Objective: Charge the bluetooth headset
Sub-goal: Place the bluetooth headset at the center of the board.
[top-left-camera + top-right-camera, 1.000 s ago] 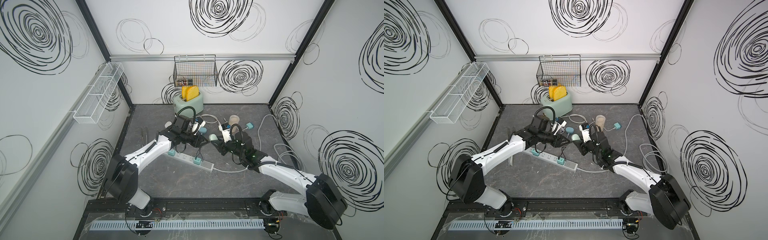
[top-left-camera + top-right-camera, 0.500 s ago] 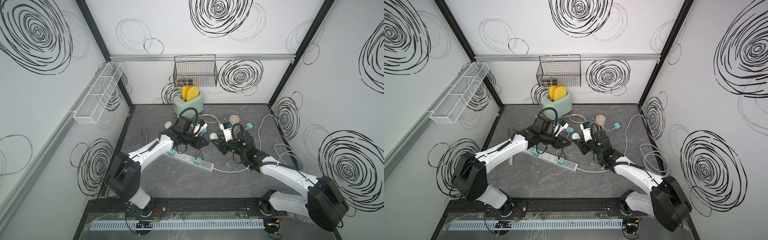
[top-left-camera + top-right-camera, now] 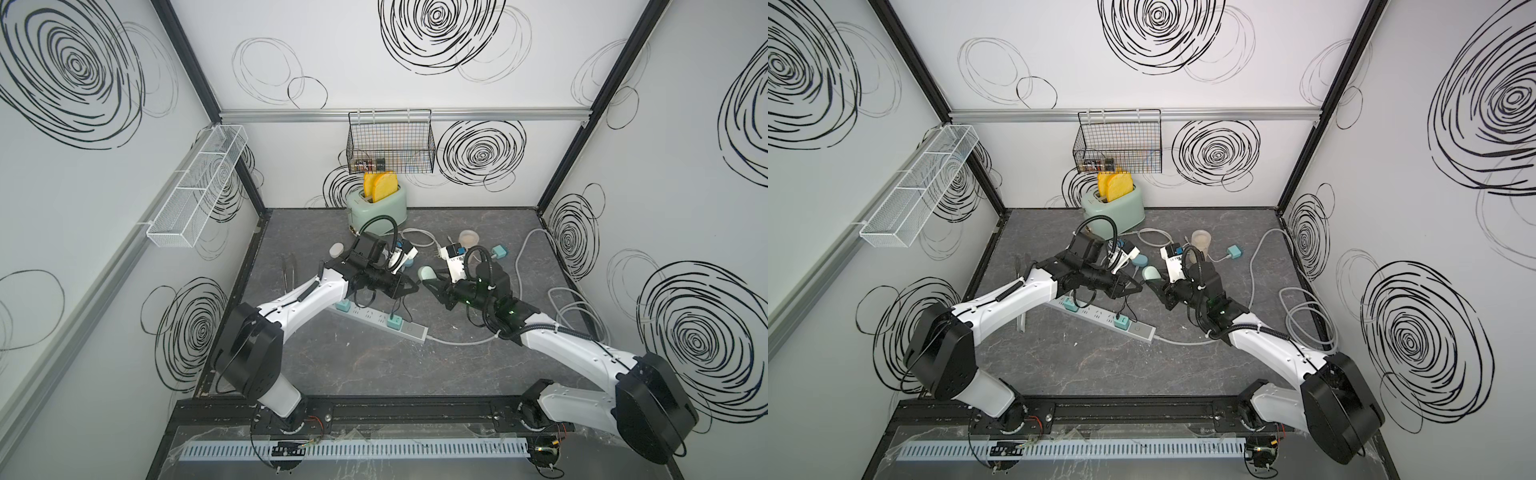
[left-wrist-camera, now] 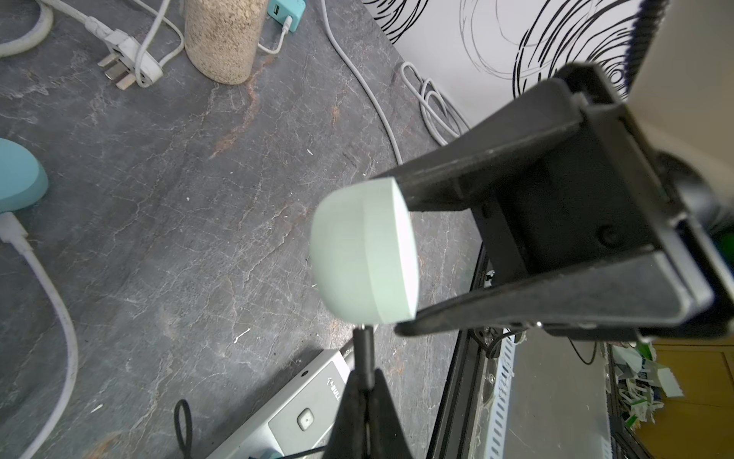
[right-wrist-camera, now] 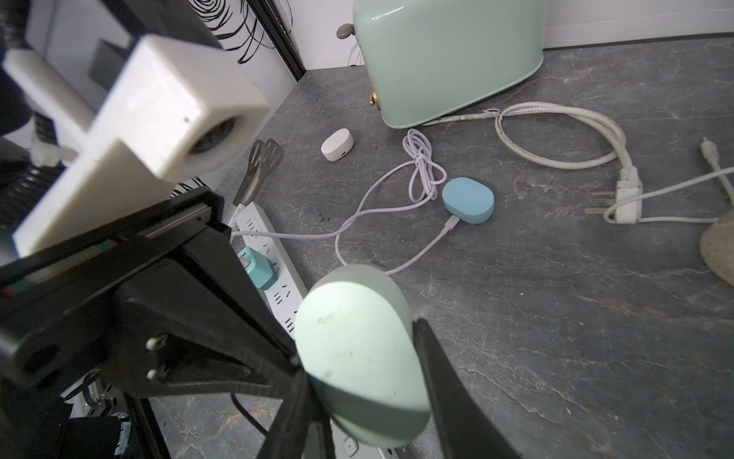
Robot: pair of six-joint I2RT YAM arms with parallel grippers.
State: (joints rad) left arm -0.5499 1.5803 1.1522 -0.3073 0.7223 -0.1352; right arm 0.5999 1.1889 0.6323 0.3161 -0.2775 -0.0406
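Fingers (image 4: pixel 353 417) tight: left plug (image 4: pixel 364 353), right case (image 4: pixel 359 250)

Mint headset case (image 4: pixel 363 254), closed, black plug (image 4: pixel 363 353) beside

"BULL" brand mark with arrow, on grey power strip (image 4: pixel 313 397)

White arm links (image 3: pixel 303 297), black joints (image 3: pixel 249 357), black jaws, looped cables (image 3: pixel 377 217)
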